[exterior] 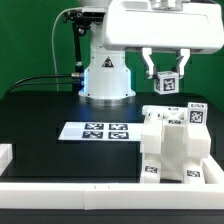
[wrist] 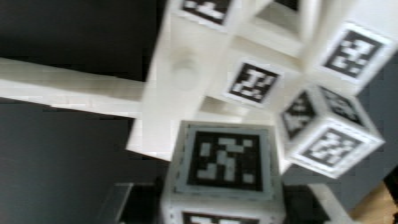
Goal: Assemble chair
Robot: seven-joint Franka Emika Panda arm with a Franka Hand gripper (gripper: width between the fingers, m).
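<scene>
Fingers (exterior: 167, 77) grip a small white tagged chair piece (exterior: 168, 84) above the part-built chair (exterior: 172, 145).

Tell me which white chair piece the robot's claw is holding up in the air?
The small tagged block in the gripper; the other pieces sit joined on the table.

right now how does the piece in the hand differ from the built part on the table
The piece in the hand is small and held in the air; the built part is large and rests on the table. The piece shows a few tags, the built part more. Both are white with black-and-white tags.
</scene>
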